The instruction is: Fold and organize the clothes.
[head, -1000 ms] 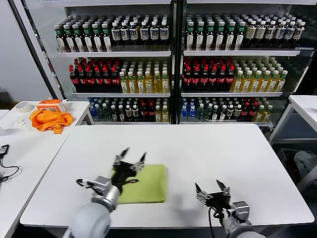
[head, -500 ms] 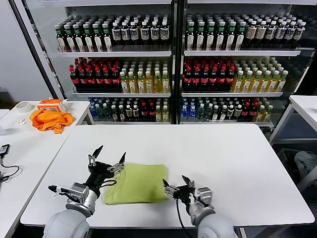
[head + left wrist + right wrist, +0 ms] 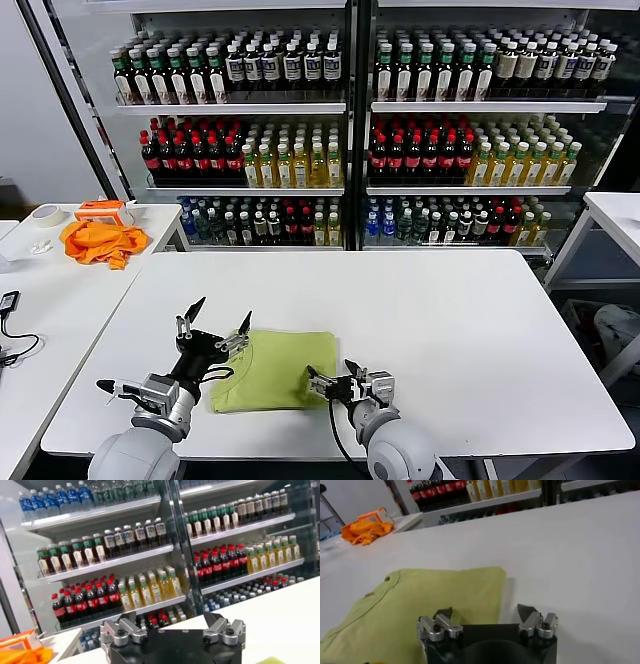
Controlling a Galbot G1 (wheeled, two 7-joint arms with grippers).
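Observation:
The lime yellow-green T-shirt (image 3: 277, 370) lies folded into a rectangle on the white table (image 3: 430, 310), near the front edge. It also shows in the right wrist view (image 3: 420, 605), collar seam visible, no print showing. My left gripper (image 3: 213, 322) is open, raised just off the shirt's left edge, fingers pointing up and away. My right gripper (image 3: 330, 377) is open and low at the shirt's right front corner, one finger over the cloth and one over bare table. Neither holds anything.
A smaller orange cloth (image 3: 97, 241) lies on a side table (image 3: 60, 290) at the left, with a roll of tape (image 3: 46, 214) and an orange box (image 3: 103, 210). Shelves of bottles (image 3: 340, 130) stand behind the table. Another table (image 3: 615, 215) edges in at the right.
My left gripper drew back from above the shirt to its left edge. My right gripper moved left from the front right of the table to the shirt's right corner.

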